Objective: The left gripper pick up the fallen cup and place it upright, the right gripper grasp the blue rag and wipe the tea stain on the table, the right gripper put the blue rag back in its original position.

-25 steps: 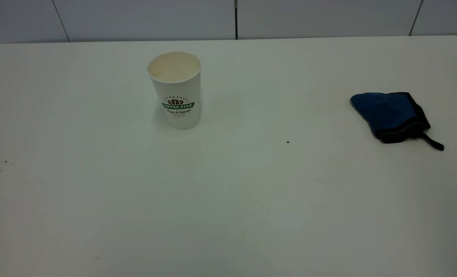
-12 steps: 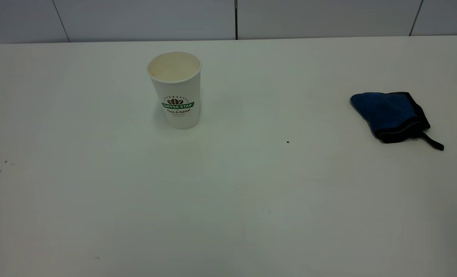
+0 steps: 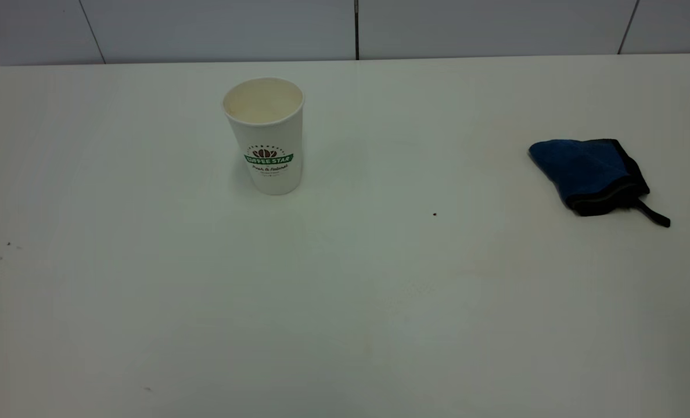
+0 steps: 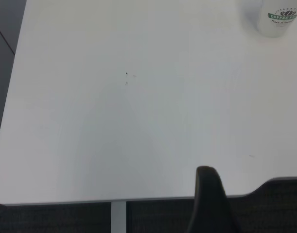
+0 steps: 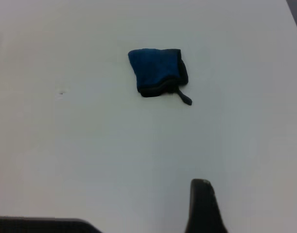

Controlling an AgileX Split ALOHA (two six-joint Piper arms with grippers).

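Observation:
The cup [image 3: 266, 136] stands upright on the table [image 3: 345, 302] at the back left, mouth up and logo facing the camera. Its lower part also shows in the left wrist view [image 4: 278, 20]. The blue rag [image 3: 590, 174] lies crumpled at the right side and shows in the right wrist view [image 5: 157, 73]. No tea stain shows anywhere on the table. Neither arm appears in the exterior view. The left gripper [image 4: 210, 196] hangs over the table's near edge, far from the cup. The right gripper [image 5: 201, 201] is over bare table, well short of the rag. Neither holds anything.
A tiny dark speck [image 3: 434, 214] lies mid-table, and a few more specks [image 3: 8, 244] sit near the left side. A grey panelled wall [image 3: 356, 29] runs behind the table's far edge. The left wrist view shows the table's edge and dark floor [image 4: 51, 218] below it.

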